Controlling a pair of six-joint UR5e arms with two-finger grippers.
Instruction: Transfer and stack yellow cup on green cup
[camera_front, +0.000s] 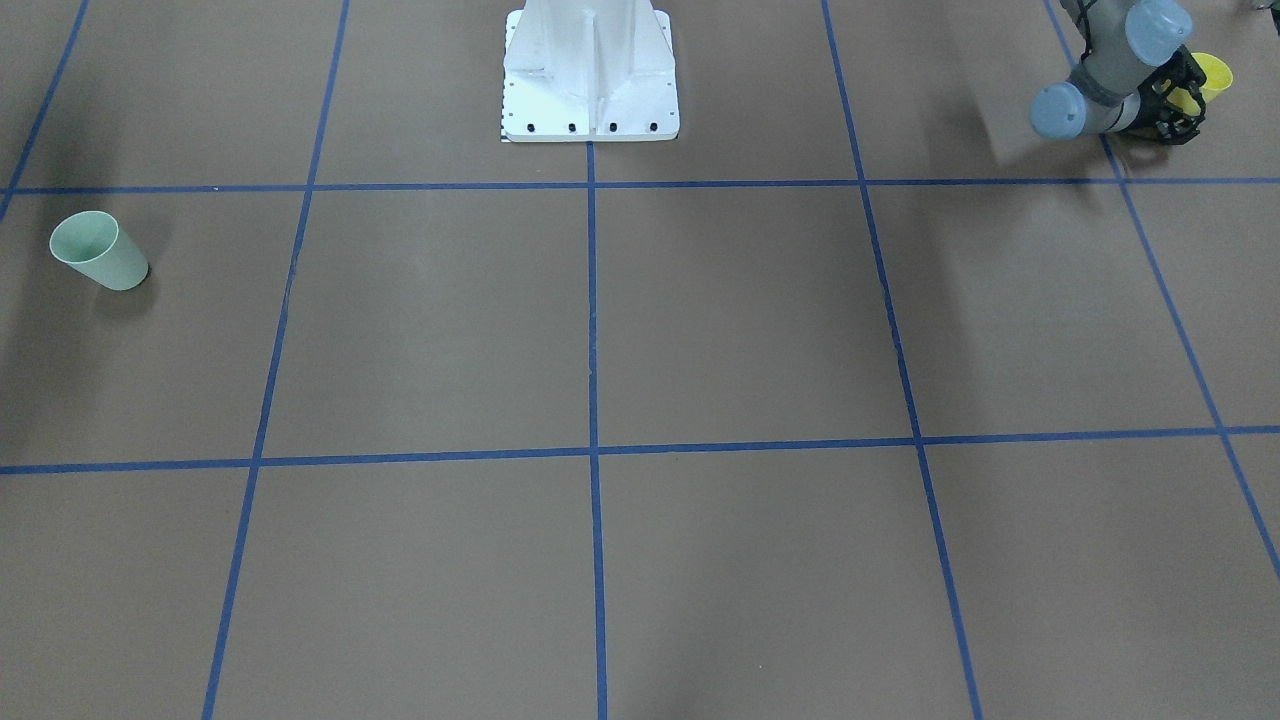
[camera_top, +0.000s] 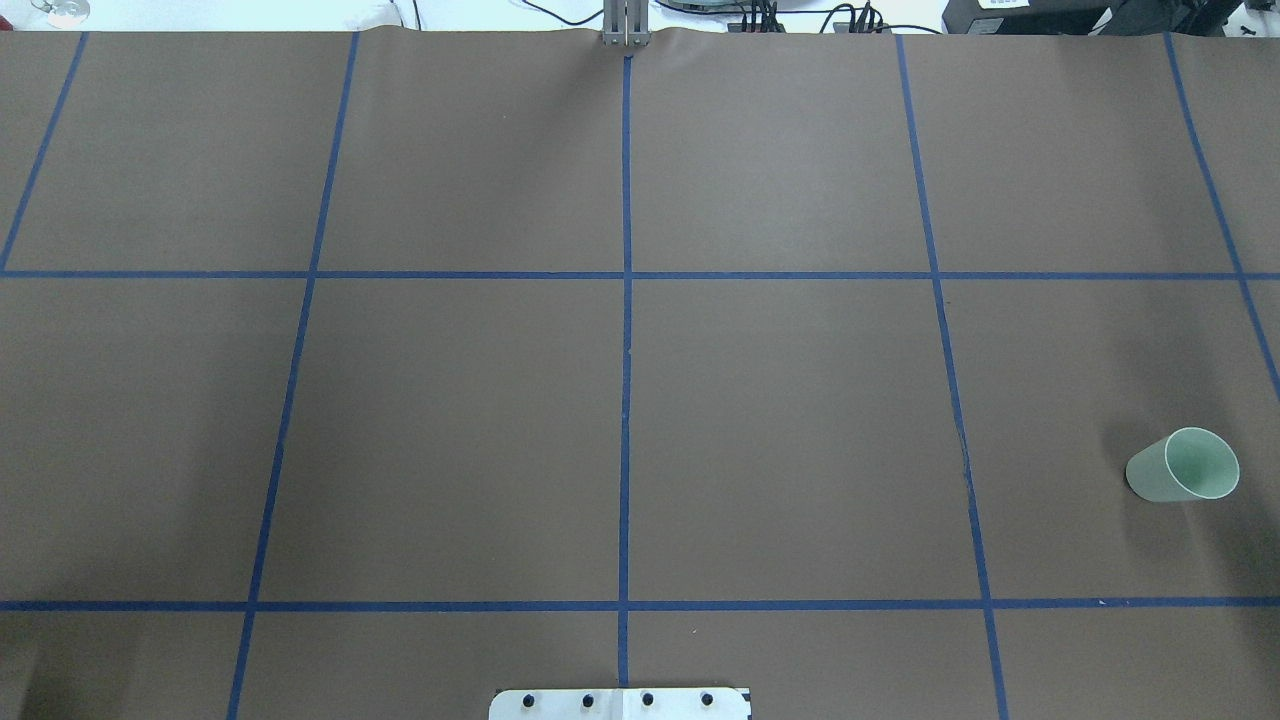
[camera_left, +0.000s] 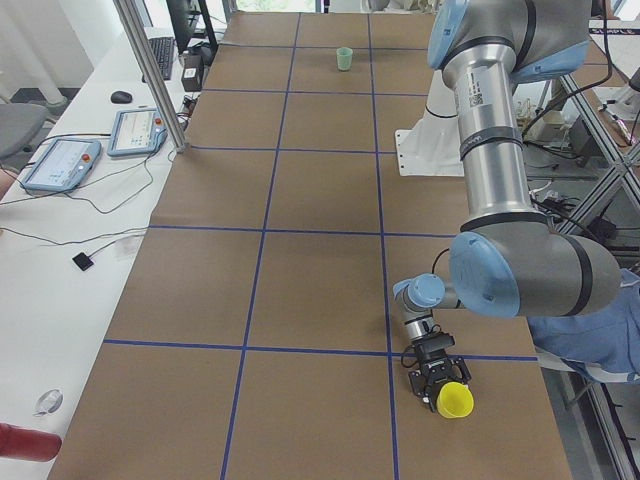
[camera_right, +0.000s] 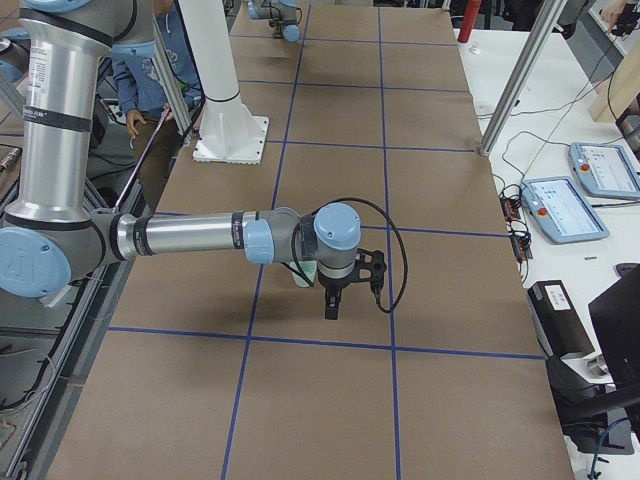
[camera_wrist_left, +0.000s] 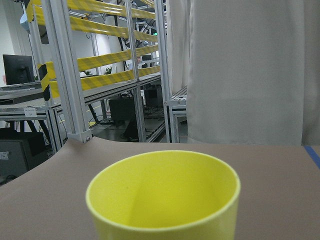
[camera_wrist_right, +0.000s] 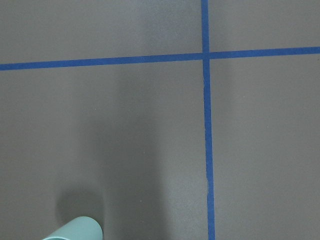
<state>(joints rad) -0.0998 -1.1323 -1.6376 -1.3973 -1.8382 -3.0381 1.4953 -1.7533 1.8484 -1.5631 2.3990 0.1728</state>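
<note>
The yellow cup (camera_front: 1214, 74) stands upright at the table corner on my left side. My left gripper (camera_front: 1192, 97) reaches in level with the table, and its jaws sit on either side of the cup, still wide open but starting to close. The exterior left view shows the gripper (camera_left: 445, 388) and the cup (camera_left: 456, 401). The cup fills the left wrist view (camera_wrist_left: 162, 197). The green cup (camera_top: 1185, 466) stands upright on my right side and also shows in the front view (camera_front: 98, 252). My right gripper (camera_right: 332, 303) hangs point-down beside the green cup (camera_right: 303, 273). It is open.
The white robot base (camera_front: 590, 75) stands at the middle of the near edge. Blue tape lines (camera_top: 626, 330) divide the brown table. Tablets and cables (camera_left: 90, 150) lie on the side bench. A metal post (camera_right: 510, 85) stands at the table's far edge.
</note>
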